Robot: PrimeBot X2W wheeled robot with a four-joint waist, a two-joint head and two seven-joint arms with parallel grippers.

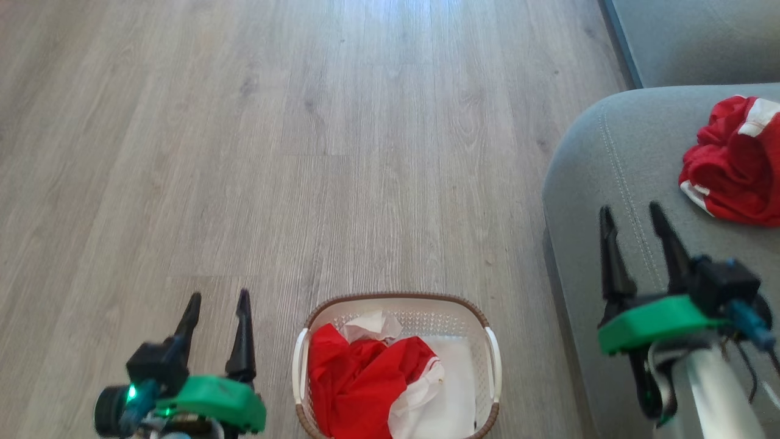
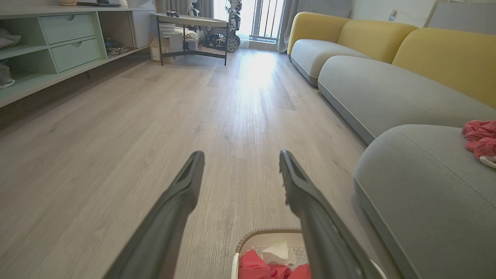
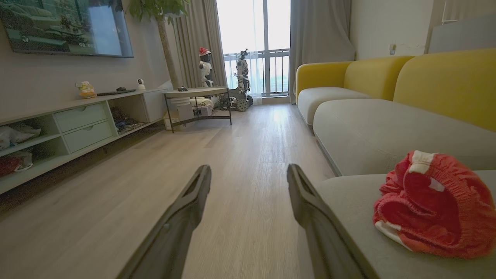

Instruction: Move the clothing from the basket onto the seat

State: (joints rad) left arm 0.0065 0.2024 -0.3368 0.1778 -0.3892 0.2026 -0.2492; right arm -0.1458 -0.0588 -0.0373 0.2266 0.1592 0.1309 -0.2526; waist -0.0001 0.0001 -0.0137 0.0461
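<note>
A cream perforated basket (image 1: 491, 341) with a brown rim stands on the floor at the bottom centre, holding red clothing (image 1: 359, 378) and a white sheet. Another bundle of red clothing (image 1: 734, 164) lies on the grey seat (image 1: 609, 171) at the right. My left gripper (image 1: 218, 302) hangs open over the floor just left of the basket, nothing between its fingers. My right gripper (image 1: 631, 216) stands open above the seat's rounded edge, left of the red bundle (image 3: 434, 205). The left wrist view shows the basket (image 2: 248, 242) low between its fingers (image 2: 186, 186).
Pale wood floor (image 1: 304, 152) stretches ahead. A long grey sofa with yellow backs (image 3: 387, 77) runs along the right. A low shelf unit (image 3: 77, 124) lines the left wall, with a small table (image 3: 197, 93) and other robots by the far window.
</note>
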